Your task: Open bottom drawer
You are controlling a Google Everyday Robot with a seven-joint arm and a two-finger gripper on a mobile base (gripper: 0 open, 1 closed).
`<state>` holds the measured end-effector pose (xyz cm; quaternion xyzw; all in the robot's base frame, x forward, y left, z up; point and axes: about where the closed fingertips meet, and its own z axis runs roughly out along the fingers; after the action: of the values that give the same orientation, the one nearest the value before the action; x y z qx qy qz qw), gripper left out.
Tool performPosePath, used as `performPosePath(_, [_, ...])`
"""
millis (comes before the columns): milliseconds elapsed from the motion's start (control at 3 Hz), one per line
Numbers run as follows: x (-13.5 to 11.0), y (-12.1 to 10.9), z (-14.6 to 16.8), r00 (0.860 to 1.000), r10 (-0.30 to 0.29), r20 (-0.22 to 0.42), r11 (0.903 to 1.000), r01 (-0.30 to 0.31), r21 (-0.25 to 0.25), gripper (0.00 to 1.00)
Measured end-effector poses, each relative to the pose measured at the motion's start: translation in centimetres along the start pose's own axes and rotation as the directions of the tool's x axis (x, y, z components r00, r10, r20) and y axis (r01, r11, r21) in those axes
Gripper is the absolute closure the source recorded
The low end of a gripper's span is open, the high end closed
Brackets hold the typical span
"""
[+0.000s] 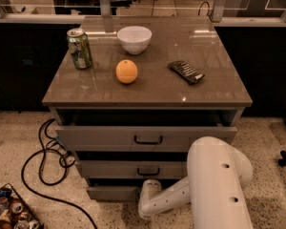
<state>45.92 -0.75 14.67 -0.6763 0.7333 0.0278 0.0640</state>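
Observation:
The bottom drawer (pixel 112 192) is the lowest of three grey drawers in the cabinet. Its flat grey front stands out slightly from the cabinet body, with a dark gap above it. Its handle is hidden behind my arm. My gripper (pixel 150 191) is at the end of the white arm, right against the middle of the bottom drawer's front, where the handle would be. The white wrist covers it from this view. The middle drawer (pixel 133 170) and top drawer (pixel 148 138) above also stand partly out, each with a black bar handle.
On the cabinet top (pixel 214 80) stand a green can (pixel 80 48), a white bowl (pixel 134 38), an orange (pixel 127 71) and a dark snack bag (pixel 186 72). A black cable (pixel 40 168) loops on the floor at left. A basket of items (pixel 12 211) sits at bottom left.

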Motion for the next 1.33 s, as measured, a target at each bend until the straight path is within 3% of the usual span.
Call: performPosePath(1333, [0.01,0.03,-0.01,1.0,0.0,0.0,1.0,0.0,0.0,1.0])
